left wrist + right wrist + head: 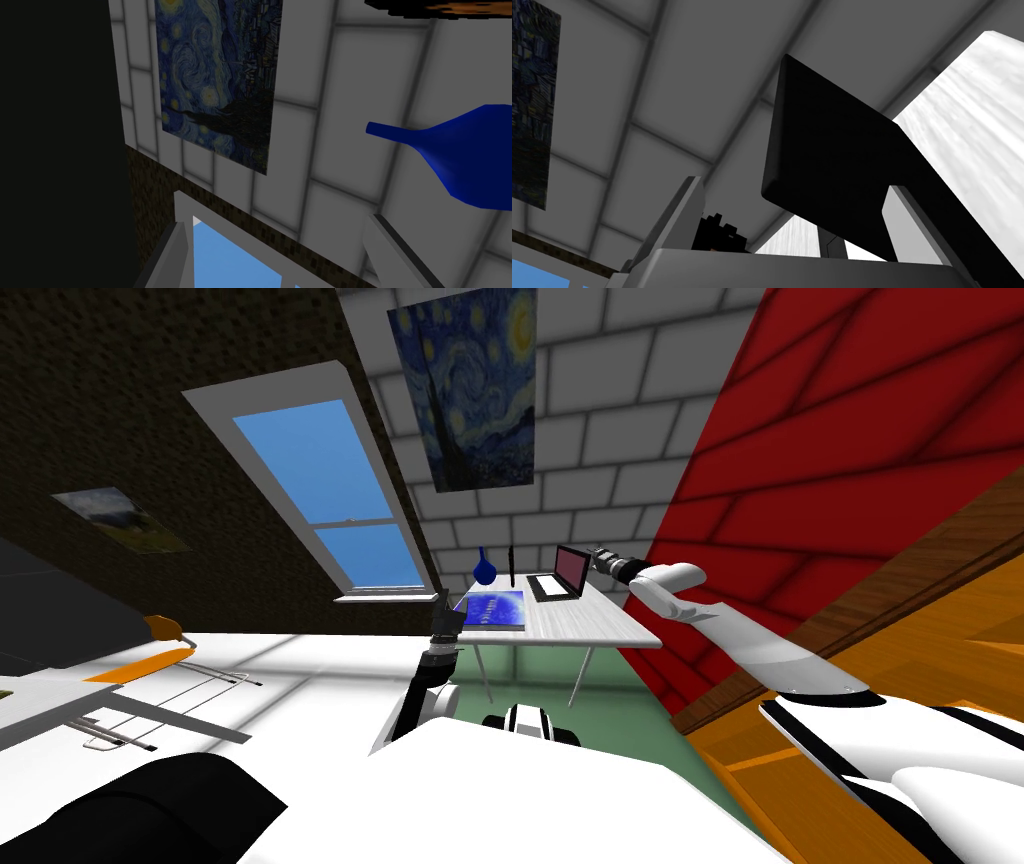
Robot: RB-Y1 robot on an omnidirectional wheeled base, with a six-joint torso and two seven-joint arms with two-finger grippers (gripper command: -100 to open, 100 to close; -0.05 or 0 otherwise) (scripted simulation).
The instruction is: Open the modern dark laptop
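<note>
**Laptop open on the table, right claw behind its lid**

Nearest, the left arm rises steeply beside the chest with its forearm almost upright. The left claw [440, 606] points up by the near left corner of the white table [600, 633]. In its wrist view the two fingers [172, 255] stand well apart with nothing between them.

The right arm stretches long and nearly straight from the low right, past the table's right edge. The right claw [600, 556] sits at the far side of the laptop [560, 575], just behind the top of the raised lid. In the right wrist view its fingers are spread, and the lid's dark back lies across the gap. One finger [907, 225] overlaps the lid's lower edge. I cannot tell whether it touches.

There is one table, and four things stand on it:
- One flat blue book [492, 610] lies at the near left.
- One laptop sits beyond the book, toward the far right. Its lid is up and its screen faces the robot.
- One blue vase [484, 568] with a narrow neck stands at the far left.
- One thin dark upright thing [511, 563] stands between the vase and the laptop.

Beyond the table, the pale wall holds one large night-sky painting [470, 383]. The dark wall to the left has one window [330, 498] and one small picture [118, 520].
</note>
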